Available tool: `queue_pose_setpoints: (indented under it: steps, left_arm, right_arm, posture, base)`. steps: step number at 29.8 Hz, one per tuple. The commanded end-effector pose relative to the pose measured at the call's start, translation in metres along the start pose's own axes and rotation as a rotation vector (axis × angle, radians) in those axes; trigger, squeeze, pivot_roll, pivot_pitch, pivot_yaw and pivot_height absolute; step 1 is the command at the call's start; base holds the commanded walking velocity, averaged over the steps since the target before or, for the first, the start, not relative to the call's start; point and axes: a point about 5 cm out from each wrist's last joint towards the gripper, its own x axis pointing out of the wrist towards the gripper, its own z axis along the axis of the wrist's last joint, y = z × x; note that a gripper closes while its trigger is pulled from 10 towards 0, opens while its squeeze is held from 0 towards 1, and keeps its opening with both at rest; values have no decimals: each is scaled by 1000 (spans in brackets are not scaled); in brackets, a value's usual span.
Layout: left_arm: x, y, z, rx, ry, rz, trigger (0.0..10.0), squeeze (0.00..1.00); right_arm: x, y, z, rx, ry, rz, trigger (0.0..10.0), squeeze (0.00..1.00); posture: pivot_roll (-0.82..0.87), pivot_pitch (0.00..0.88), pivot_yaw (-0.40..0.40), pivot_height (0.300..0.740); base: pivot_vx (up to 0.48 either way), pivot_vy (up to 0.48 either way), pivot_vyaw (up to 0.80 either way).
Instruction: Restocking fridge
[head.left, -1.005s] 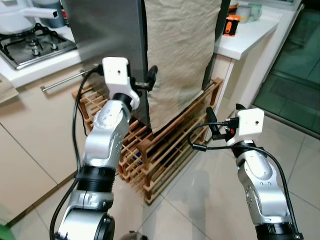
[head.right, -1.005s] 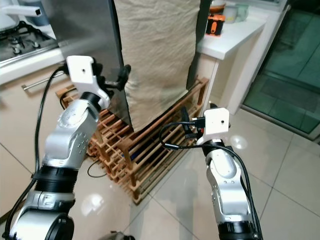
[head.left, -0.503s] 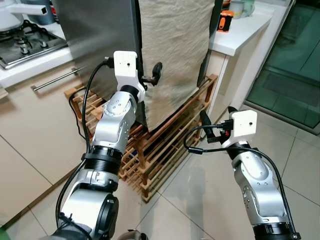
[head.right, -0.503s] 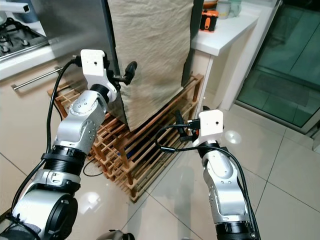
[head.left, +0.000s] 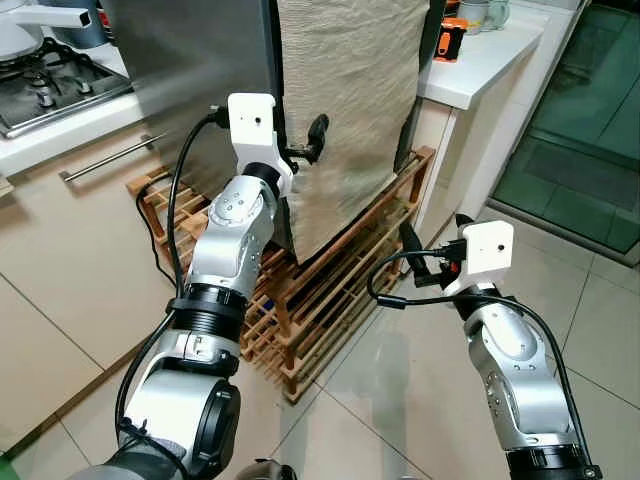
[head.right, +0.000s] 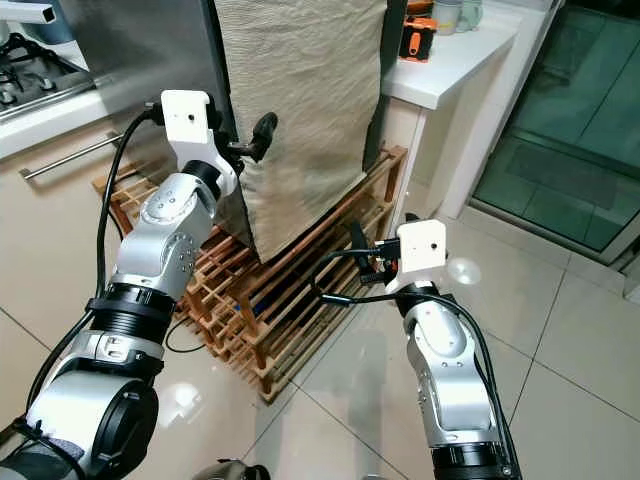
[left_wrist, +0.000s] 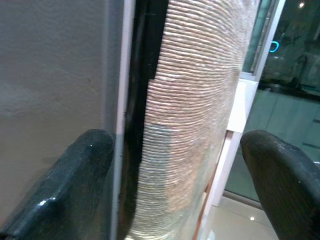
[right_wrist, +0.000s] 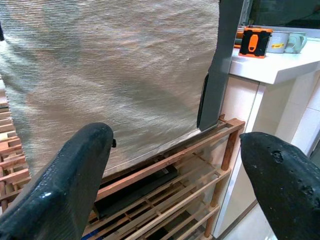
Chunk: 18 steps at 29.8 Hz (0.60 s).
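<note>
A: Fridge (head.left: 190, 90) first. What does it look like?

B: Steel-grey side panel, tall, standing at 12 o'clock in the head view. Its front is draped with a beige woven cloth (head.left: 345, 100) that hangs down to about the top of a wooden slatted rack (head.left: 330, 290). A dark vertical strip (left_wrist: 145, 100) runs between the grey panel and the cloth.

A: Where does it lie relative to the pincers?

B: Left gripper (head.left: 305, 150) is raised at 11 o'clock, right at that dark strip. In the left wrist view its fingers (left_wrist: 75, 175) stand spread, one before the grey panel and the other out past the cloth, nothing between them. Whether a tip touches the fridge, I cannot tell. Right gripper (head.left: 430, 250) hovers lower, at 3 o'clock, apart from the fridge and above the tiled floor (head.left: 600, 300). Its fingers (right_wrist: 65, 175) are also spread wide and empty, pointed at the cloth's lower edge and the rack.

A: Anything hidden or unclear?

B: The top of the fridge is cut off by the frame. The cloth covers the front, so no handle can be made out. The rack's lower shelves hold dark shapes too dim to name. An orange-and-black object (head.left: 452, 40) sits on the white counter (head.left: 490, 70) at 1 o'clock; the stove (head.left: 50, 85) is at 10 o'clock.
</note>
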Motion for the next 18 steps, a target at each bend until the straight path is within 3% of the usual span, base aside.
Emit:
queue_pose_setpoints:
  steps: [1,6,13,18]
  left_arm:
    - [3,-5,6,-12,-17,-27,10000,0]
    - [3,-14,5,-22,-4,-67,10000,0]
    - [5,-7,-8,-19,52,5,10000,0]
    - [6,-9,-19,-38,100,6,10000,0]
  right_arm:
    - [0,-2,-2,4,15,-3,10000,0]
    - [0,-3,-2,3,17,-4,10000,0]
    - [1,-3,-3,1,22,-1,10000,0]
    - [2,-1,-3,2,23,3,10000,0]
  posture:
    - [-127,1,43,740]
    - [-126,0,41,740]
    - [-125,0,39,740]
    - [-127,0,39,740]
  base:
    - [0,0,0]
    - [0,0,0]
    - [0,0,0]
    - [0,0,0]
